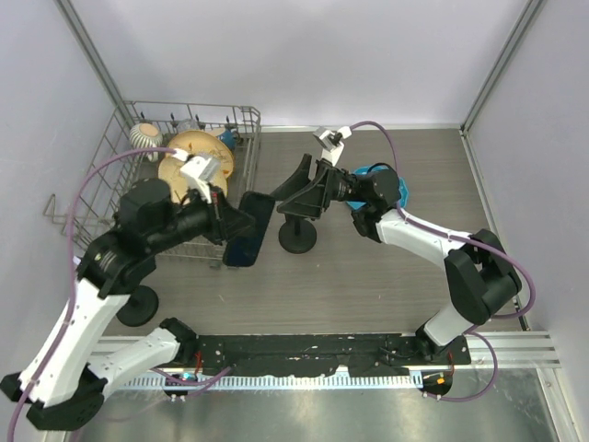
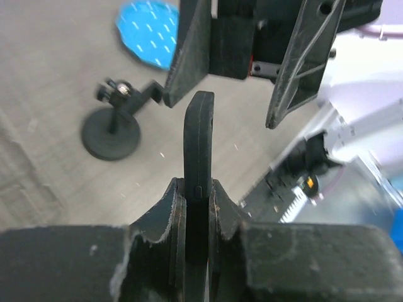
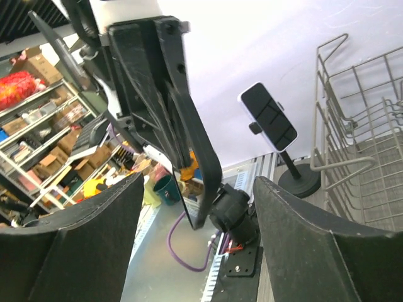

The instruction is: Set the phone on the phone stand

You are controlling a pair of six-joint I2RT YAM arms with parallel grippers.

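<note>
My left gripper (image 1: 235,221) is shut on a dark phone (image 1: 253,235), held edge-up; in the left wrist view the phone (image 2: 198,132) stands between my pads (image 2: 171,201). The empty phone stand (image 1: 297,235) has a round black base and sits just right of the phone; it shows in the left wrist view (image 2: 111,132). My right gripper (image 1: 294,191) is open above the stand, its fingers (image 2: 189,56) spread just past the phone's free end. In the right wrist view the phone (image 3: 204,157) hangs ahead of the open right gripper (image 3: 198,182).
A wire dish rack (image 1: 124,147) with plates stands at the back left. A blue disc (image 1: 382,175) lies behind the right gripper. A second stand (image 3: 296,179) carrying a white-edged phone (image 3: 267,116) stands at the front left, its base (image 1: 136,304) beside my left arm.
</note>
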